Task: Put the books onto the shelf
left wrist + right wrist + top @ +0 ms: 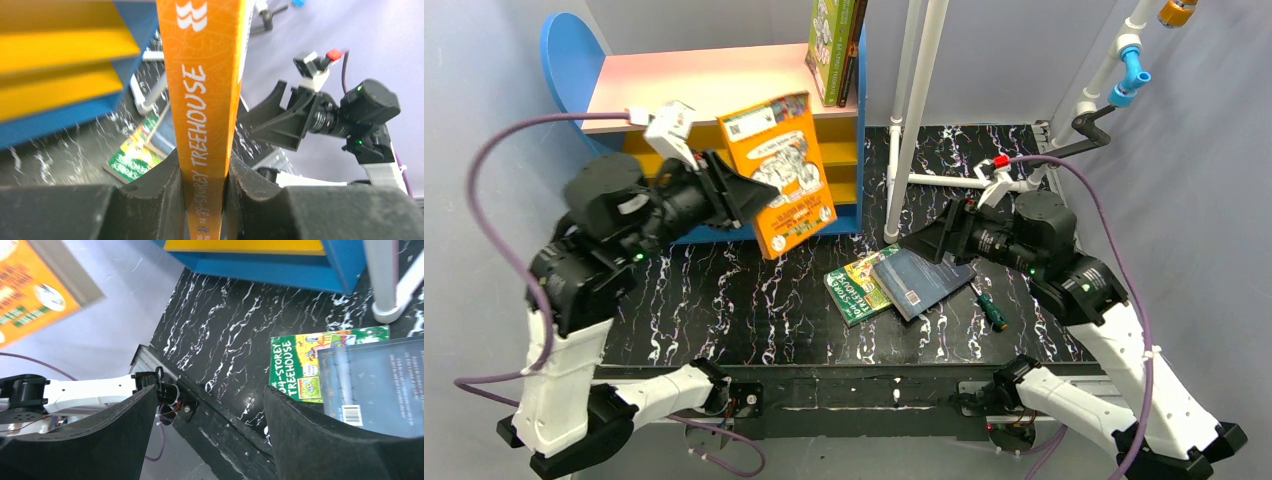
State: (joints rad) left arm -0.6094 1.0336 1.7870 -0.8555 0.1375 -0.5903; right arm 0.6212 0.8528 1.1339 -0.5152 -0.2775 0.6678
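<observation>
Well | pinching orange book (781, 172) by spine in left gripper (204, 172), with right gripper (205, 420) spread empty | might pivot, clip shelf (694, 85) just ahead

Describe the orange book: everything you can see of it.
The orange book is a thin paperback. Its glossy orange cover has a cartoon drawing and a white code patch near one top corner, and the spine reads "Treehouse" in white. It is held in the air, roughly upright and slightly tilted, in front of the yellow lower boards of the shelf and above the table. The left gripper is shut on its spine edge. Nothing else appears to touch it.
</observation>
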